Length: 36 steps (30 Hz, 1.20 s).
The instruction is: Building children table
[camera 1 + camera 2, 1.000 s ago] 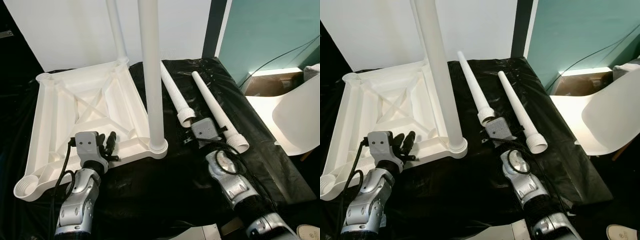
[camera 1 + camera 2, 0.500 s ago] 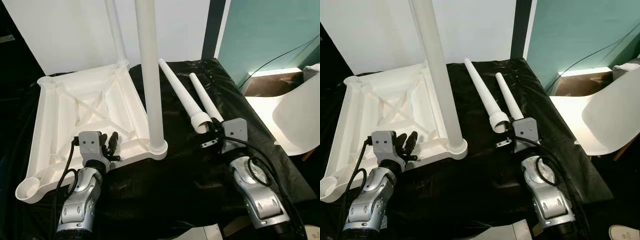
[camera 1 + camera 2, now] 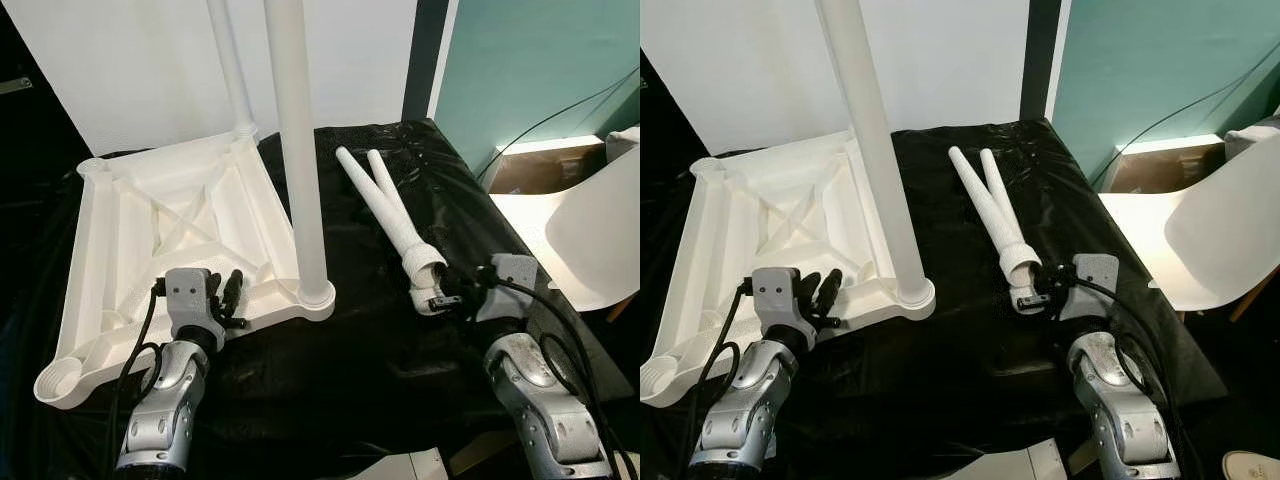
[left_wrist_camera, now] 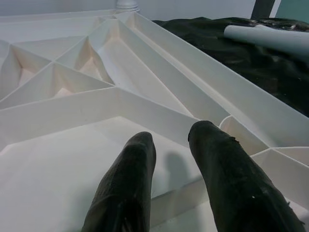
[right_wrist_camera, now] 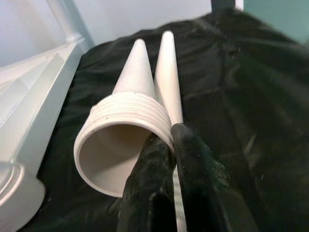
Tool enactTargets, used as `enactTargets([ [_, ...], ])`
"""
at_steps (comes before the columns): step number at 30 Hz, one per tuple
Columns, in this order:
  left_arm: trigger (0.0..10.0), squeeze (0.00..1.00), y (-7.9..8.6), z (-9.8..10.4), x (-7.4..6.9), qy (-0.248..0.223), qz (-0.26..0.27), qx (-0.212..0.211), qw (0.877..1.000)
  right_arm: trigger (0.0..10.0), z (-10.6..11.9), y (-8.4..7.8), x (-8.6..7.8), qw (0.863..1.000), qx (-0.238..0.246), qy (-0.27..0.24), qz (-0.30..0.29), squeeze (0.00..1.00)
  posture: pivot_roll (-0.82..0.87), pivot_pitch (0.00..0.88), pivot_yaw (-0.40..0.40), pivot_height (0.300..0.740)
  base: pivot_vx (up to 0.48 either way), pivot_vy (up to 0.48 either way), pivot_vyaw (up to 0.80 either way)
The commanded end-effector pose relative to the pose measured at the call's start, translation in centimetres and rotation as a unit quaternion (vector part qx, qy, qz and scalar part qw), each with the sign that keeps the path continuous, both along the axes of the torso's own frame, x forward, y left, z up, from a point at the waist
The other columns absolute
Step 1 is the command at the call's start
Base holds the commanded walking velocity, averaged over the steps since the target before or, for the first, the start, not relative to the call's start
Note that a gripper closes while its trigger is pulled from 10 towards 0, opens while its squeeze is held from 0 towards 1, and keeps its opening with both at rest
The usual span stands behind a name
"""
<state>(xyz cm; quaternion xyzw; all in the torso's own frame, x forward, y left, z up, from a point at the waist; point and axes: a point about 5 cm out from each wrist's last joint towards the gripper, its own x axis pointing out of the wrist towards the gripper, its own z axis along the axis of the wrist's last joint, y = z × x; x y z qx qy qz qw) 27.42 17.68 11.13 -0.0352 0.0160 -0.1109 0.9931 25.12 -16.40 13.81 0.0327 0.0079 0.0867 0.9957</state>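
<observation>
near the worktop's right edge the right claw [image 3: 440,301] is pinching the threaded rim of a loose leg [image 3: 385,218], a second loose leg [image 3: 392,196] lying against it. at the front edge the left claw [image 3: 232,300] is resting narrowly parted on the upturned tabletop [image 3: 150,240]. two legs are standing fitted [image 3: 295,150]; two sockets, at the near-left and far-left corners, are waiting. bare worktop is lying between the tabletop and the loose legs; a white chair [image 3: 595,235] is crowding the right side.

No readable text, label, brand, number or sign anywhere: none on white plastic parts, black cover, walls or gripper housings.
</observation>
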Motion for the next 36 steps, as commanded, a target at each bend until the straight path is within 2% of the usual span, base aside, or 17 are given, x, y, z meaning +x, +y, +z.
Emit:
enactTargets([
  [1,10.0,0.00,-0.3,-0.5,-0.2,0.007,-0.036,0.008,0.999,10.0,0.0,0.1,-0.2,1.000,0.008,0.004,0.008,0.00,0.04,0.000,0.056,0.740,0.000,0.000,0.00],
  [9,10.0,0.00,-0.6,-0.7,0.0,0.007,-0.038,0.010,0.999,10.0,0.3,0.7,0.1,0.999,0.002,0.009,0.039,0.00,0.03,0.000,0.050,0.740,0.000,0.000,0.00],
  [24,10.0,0.00,-0.9,-0.8,0.4,0.004,-0.038,0.008,0.999,10.0,-0.5,1.2,1.2,0.999,-0.004,0.028,0.029,0.00,0.03,0.000,0.041,0.740,0.000,0.000,0.00],
  [25,10.0,0.00,-0.9,-0.8,0.4,0.003,-0.038,0.008,0.999,10.0,-0.4,1.3,1.3,0.999,-0.005,0.024,0.030,0.25,0.03,0.000,0.041,0.740,0.000,0.000,0.00],
  [26,10.0,0.00,-0.9,-0.8,0.4,0.003,-0.038,0.008,0.999,10.0,-0.3,1.3,1.3,0.999,-0.006,0.022,0.030,0.71,0.03,0.000,0.041,0.740,0.000,0.000,0.00],
  [29,10.0,0.00,-0.8,-0.8,0.5,0.002,-0.037,0.008,0.999,10.0,-0.2,1.3,1.4,0.999,-0.007,0.020,0.030,0.70,0.03,0.000,0.041,0.740,0.000,0.000,0.00],
  [30,10.0,0.00,-0.8,-0.8,0.5,0.002,-0.037,0.008,0.999,10.0,-0.2,1.3,1.4,0.999,-0.009,0.018,0.031,0.60,0.03,0.000,0.040,0.740,0.000,0.000,0.00],
  [32,10.0,0.00,-0.8,-0.8,0.5,0.001,-0.037,0.008,0.999,10.0,-0.1,1.4,1.5,0.999,-0.009,0.016,0.034,0.61,0.03,0.000,0.038,0.740,0.000,0.000,0.00],
  [33,10.0,0.00,-0.9,-0.8,0.6,0.001,-0.037,0.008,0.999,10.0,0.0,1.4,1.6,0.999,-0.010,0.014,0.036,0.70,0.03,0.000,0.038,0.740,0.000,0.000,0.00],
  [36,10.0,0.00,-1.0,-0.8,0.7,-0.001,-0.038,0.006,0.999,10.0,0.3,1.6,1.8,0.999,-0.015,0.006,0.042,0.66,0.03,0.000,0.036,0.740,0.000,0.000,0.00],
])
